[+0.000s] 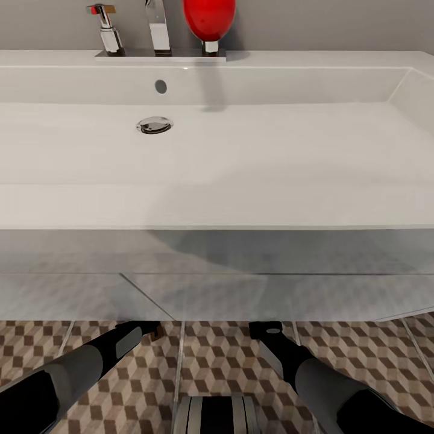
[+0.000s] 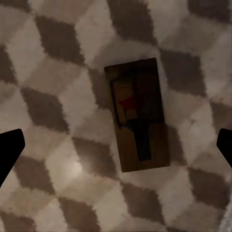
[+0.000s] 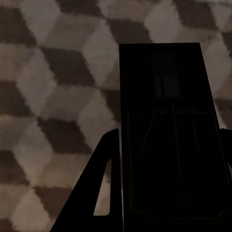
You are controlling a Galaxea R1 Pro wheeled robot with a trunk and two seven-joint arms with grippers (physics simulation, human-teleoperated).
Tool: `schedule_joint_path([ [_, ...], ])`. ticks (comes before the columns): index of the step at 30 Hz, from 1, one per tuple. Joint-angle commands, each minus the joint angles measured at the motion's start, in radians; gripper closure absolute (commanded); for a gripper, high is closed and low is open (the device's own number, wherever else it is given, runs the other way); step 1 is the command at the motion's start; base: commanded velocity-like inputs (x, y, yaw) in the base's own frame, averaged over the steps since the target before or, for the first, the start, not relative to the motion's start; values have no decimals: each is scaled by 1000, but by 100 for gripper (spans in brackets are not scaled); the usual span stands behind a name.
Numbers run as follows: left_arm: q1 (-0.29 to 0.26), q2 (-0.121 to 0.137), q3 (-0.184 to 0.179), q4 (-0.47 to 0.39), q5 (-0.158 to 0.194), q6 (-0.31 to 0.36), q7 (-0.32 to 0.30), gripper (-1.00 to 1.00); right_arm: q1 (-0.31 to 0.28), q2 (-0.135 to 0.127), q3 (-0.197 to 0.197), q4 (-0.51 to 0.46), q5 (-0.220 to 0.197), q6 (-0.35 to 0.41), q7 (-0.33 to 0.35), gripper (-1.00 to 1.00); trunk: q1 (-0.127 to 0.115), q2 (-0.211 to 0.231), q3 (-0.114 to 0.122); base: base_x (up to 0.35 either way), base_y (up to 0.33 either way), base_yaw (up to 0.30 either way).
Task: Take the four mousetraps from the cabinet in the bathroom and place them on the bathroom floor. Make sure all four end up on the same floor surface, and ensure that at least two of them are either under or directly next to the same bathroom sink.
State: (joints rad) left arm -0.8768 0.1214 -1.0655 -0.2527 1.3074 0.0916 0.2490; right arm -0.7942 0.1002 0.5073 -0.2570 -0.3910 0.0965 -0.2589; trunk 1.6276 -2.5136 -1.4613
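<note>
two mousetraps: one (image 2: 137, 115) on the floor, one (image 3: 169, 135) between gripper fingers; one sink (image 1: 217, 138); two arms.

The left arm (image 1: 66, 377) is a round tube with a pale grey middle segment, a glossy black sleeve nearer the shoulder and a slimmer black forearm carrying a flat grey panel. The right arm (image 1: 319, 374) has the same build: a grey cylindrical segment, black ends and a grey plate along its black wrist, topped by a small grey disc. The ribbed grey-and-black trunk front (image 1: 216, 415) shows between them. Flat matte-black fingertips (image 2: 9, 151) are plain, with angular edges, and the right gripper's finger (image 3: 104, 188) has a triangular cut-out.
</note>
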Motion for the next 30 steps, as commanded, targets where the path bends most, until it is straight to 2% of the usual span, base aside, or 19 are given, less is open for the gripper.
schedule_joint_path([
  [1,-22,1,-1,-5,1,1,7,-100,0,-1,8,-2,-5,6,-5,100,-1,0,0,0,0,0],
  [30,-22,0,-2,-5,0,0,7,-100,0,-1,8,-2,-6,6,-5,100,-1,0,0,0,0,0],
])
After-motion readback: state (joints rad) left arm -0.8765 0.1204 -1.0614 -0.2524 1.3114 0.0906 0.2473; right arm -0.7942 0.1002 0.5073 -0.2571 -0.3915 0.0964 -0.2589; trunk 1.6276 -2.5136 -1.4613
